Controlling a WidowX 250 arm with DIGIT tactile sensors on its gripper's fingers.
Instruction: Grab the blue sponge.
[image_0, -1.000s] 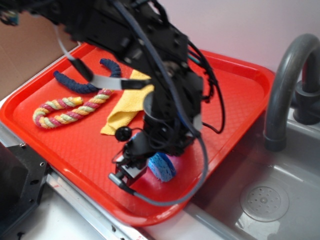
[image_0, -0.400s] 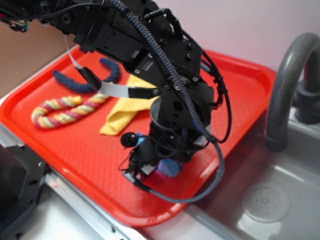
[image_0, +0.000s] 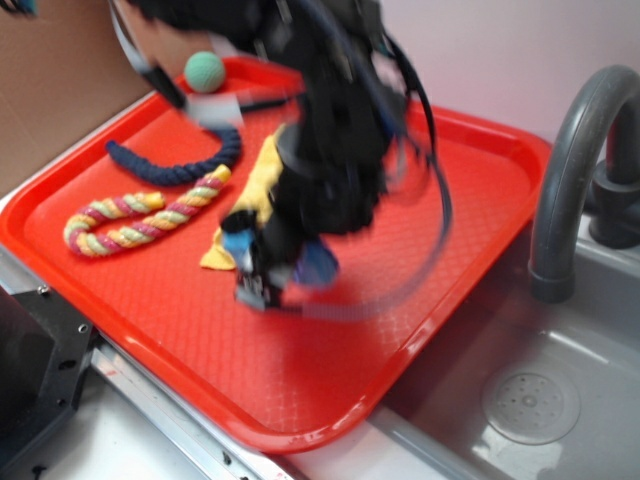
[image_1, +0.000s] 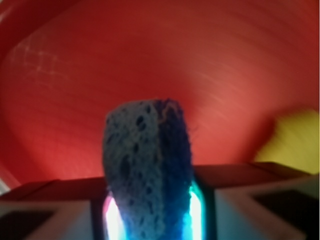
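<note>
Blue sponge (image_1: 148, 170) squeezed between pincer (image_1: 150, 212) jaws

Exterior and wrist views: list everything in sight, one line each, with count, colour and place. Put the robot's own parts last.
tray: one, red, beside the sink.
blue sponge: one, blue, pinched between the gripper's fingers, over the tray.
yellow cloth: one, yellow, mid-tray, partly behind the arm.
striped rope: one, pink, yellow and green, left part of the tray.
navy rope: one, dark blue, curved, behind the striped rope.
ball: one, teal, far corner of the tray.
sink: one, grey, right of the tray.
faucet: one, dark grey, at the sink's far edge.
arm: one, black, blurred with motion, over the tray.
gripper: one, black, shut on the sponge.
</note>
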